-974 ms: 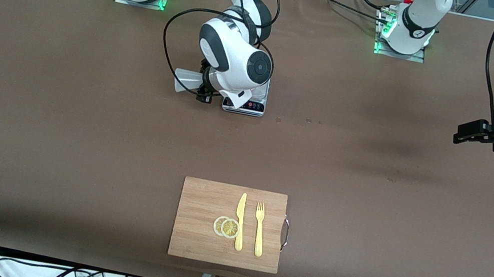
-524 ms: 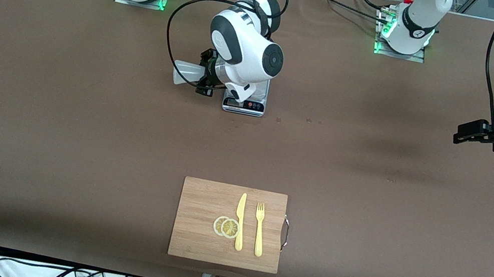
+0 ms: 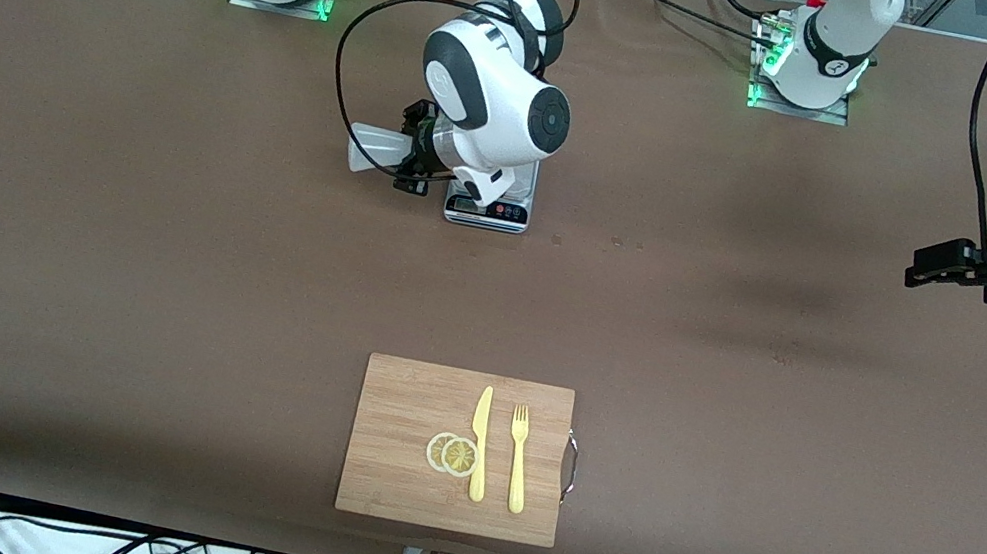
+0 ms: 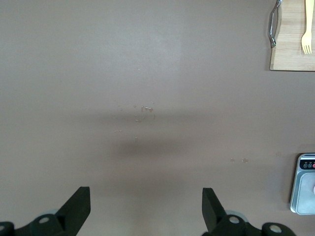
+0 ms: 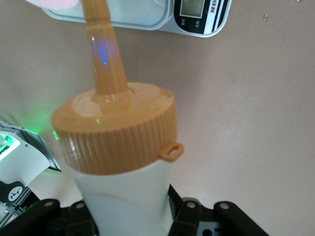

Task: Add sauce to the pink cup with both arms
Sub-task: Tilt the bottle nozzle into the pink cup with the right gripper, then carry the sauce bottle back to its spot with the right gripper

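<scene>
The brown table [image 3: 102,249] carries a cutting board [image 3: 400,464] with knife [image 3: 480,442], fork [image 3: 518,459] and lemon slices [image 3: 452,454], nearer the camera than the scale [image 3: 495,209]. The right gripper [image 3: 412,161] clamps the sauce [image 5: 125,162] over the scale; only its wrist view shows the orange nozzle reaching the pink cup [image 5: 59,4]. The left gripper [image 4: 145,211] waits spread wide over bare table.

Right end effector [image 3: 414,159] — clamping the sauce [image 3: 374,149] (tipped sideways) — has risen slightly.

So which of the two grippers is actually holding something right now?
The right gripper, over the table beside the scale, with fingers shut on the sauce bottle. The left gripper waits open and empty toward its own end of the table.
</scene>
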You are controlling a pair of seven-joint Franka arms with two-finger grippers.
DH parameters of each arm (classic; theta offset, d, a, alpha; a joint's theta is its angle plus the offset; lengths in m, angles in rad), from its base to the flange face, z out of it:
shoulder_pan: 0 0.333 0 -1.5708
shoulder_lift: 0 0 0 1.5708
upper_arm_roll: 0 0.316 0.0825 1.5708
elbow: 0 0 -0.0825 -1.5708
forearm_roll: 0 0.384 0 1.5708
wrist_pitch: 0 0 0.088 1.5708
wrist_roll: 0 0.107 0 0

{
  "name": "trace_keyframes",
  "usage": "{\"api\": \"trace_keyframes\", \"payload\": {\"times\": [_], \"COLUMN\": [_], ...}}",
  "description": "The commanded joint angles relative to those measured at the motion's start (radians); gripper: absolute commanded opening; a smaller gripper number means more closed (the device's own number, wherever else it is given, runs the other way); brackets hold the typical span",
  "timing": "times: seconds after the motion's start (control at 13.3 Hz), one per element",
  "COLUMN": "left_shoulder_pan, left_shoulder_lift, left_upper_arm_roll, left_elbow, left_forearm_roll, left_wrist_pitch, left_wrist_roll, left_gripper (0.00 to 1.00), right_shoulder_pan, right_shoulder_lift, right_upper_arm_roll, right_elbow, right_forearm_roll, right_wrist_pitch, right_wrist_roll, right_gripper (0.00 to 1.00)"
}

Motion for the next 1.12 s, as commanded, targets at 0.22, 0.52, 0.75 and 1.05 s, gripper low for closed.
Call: {"api": "trace_keyframes", "payload": {"times": [0.22, 0.52, 0.75, 1.05], "left_shoulder_pan": [0.004, 0.001, 0.001, -0.001], "left_shoulder_lift": [0.016, 0.016, 0.016, 0.016], "left_upper_arm_roll": [-0.004, -0.004, -0.004, -0.004], "left_elbow": [0.031, 0.031, 0.031, 0.031], "left_forearm_roll": [0.007, 0.007, 0.007, 0.007], "left_wrist_pitch": [-0.012, -0.012, -0.012, -0.012], "left_wrist_roll": [0.011, 0.011, 0.011, 0.011], "left_gripper": [1.0, 1.0, 1.0, 1.0], "right_shoulder_pan": [-0.129, -0.296, -0.481, -0.783], "right_shoulder_lift": [-0.032, -0.144, -0.161, -0.159], "right_upper_arm_roll": [0.011, 0.011, 0.011, 0.009], "right_elbow": [-0.012, -0.226, -0.241, -0.309], "right_forearm_roll": [0.196, 0.417, 0.572, 0.892], "right_wrist_pitch": [0.143, 0.366, 0.363, 0.298], "right_wrist_roll": [-0.134, -0.377, -0.636, -1.058], "right_gripper": [0.18, 0.18, 0.19, 0.19]}}
